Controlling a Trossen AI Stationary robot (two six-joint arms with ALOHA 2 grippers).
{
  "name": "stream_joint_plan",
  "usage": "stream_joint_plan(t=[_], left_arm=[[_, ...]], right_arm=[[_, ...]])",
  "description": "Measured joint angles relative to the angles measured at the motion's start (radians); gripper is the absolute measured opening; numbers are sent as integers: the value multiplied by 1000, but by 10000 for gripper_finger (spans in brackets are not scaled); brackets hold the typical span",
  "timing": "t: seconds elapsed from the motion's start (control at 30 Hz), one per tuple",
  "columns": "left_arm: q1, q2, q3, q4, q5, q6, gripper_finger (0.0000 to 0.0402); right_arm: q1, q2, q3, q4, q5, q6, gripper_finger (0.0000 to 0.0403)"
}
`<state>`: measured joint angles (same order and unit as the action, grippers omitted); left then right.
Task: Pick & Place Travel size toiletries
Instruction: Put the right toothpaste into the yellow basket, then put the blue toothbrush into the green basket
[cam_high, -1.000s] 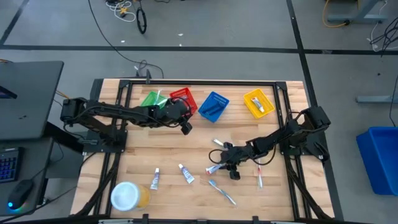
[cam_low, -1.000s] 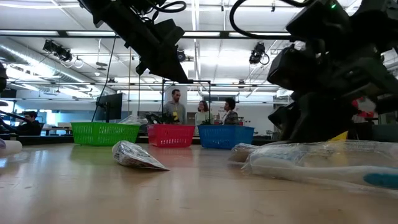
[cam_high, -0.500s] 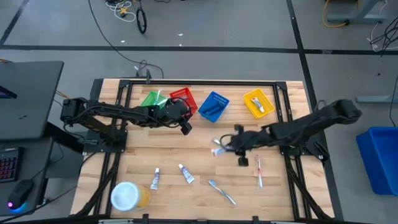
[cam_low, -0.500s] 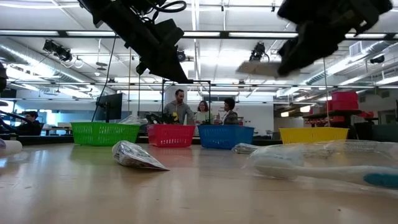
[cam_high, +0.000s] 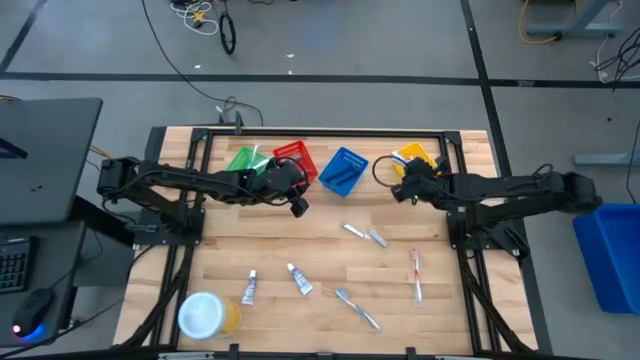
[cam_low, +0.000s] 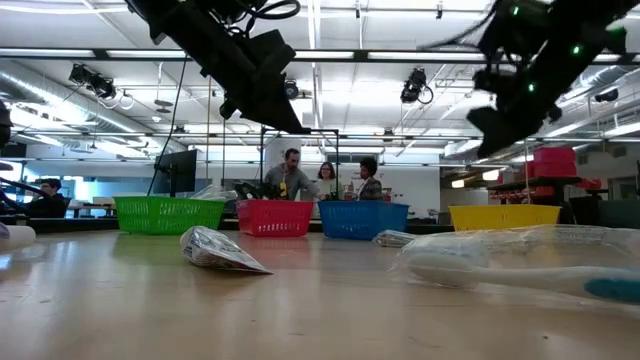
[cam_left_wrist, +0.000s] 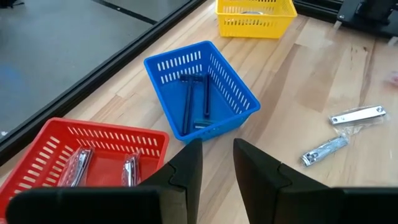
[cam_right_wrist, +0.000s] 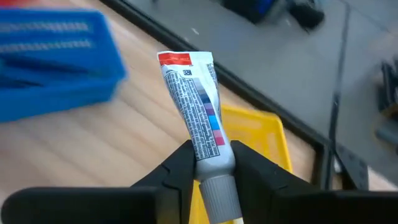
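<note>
My right gripper (cam_high: 404, 187) is shut on a small white tube (cam_right_wrist: 196, 106) with red and blue print, up in the air beside the yellow basket (cam_high: 418, 160). My left gripper (cam_high: 298, 206) hangs by the red basket (cam_high: 296, 158), slightly open and empty (cam_left_wrist: 217, 165). Two more tubes (cam_high: 249, 288) (cam_high: 300, 279), a blue toothbrush (cam_high: 357, 308) and a red one (cam_high: 417, 275) lie flat on the table. Dark blue razors (cam_left_wrist: 194, 102) lie in the blue basket (cam_high: 343, 171). My right gripper pinches the tube between its two fingers at the cap end, on the grey shoulder (cam_right_wrist: 210, 160). The cap (cam_right_wrist: 221, 196) reaches back between the fingers. The tube lies along the fingers, its flat crimped end (cam_right_wrist: 183, 59) pointing away from the gripper. It is lifted clear, over the table by the yellow basket's rim (cam_right_wrist: 264, 127).
Two wrapped nail clippers (cam_high: 352, 230) (cam_high: 376, 237) lie mid-table. More lie in the red basket (cam_left_wrist: 78, 165). A green basket (cam_high: 243, 160) stands at the far left of the row. A white-lidded yellow jar (cam_high: 207, 315) stands at the near left. People stand in the room behind (cam_low: 325, 180).
My right gripper has risen from the middle of the table with the tube and gone toward the far edge and a little right, to the yellow basket. The tube is lifted clear. My left arm has kept still.
</note>
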<state>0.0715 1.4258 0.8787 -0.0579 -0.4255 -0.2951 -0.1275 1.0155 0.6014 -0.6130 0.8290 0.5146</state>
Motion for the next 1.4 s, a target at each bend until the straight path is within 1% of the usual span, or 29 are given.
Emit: stream_joint_plan(t=[0.13, 0.33, 0.47, 0.6, 0.7, 0.8, 0.97, 1.03, 1.13, 1.23, 1.4], left_arm=[[0, 0, 0, 4, 0, 0, 100], [0, 0, 0, 4, 0, 0, 100], [0, 0, 0, 4, 0, 0, 100], [0, 0, 0, 4, 0, 0, 100], [0, 0, 0, 4, 0, 0, 100], [0, 0, 0, 4, 0, 0, 100], [0, 0, 0, 4, 0, -1, 100], [0, 0, 0, 4, 0, -1, 100], [0, 0, 0, 4, 0, 0, 100], [0, 0, 0, 4, 0, 0, 100], [0, 0, 0, 4, 0, -1, 100]], right_arm=[[-123, -1, -65, 93, -25, 2, 106], [-283, -1, -138, 194, -133, -33, 104], [-365, 0, -178, 252, -223, -69, 103], [-416, 0, -220, 297, -241, -91, 114], [-438, 0, -224, 306, -285, -144, 129], [-451, 0, -224, 328, -327, -162, 151], [-472, 0, -224, 357, -290, -165, 193], [-475, 0, -224, 390, -307, -165, 207], [-474, 0, -224, 472, -382, -190, 222], [-462, 0, -224, 589, -482, -227, 229], [-400, 0, -224, 849, -629, -250, 218]])
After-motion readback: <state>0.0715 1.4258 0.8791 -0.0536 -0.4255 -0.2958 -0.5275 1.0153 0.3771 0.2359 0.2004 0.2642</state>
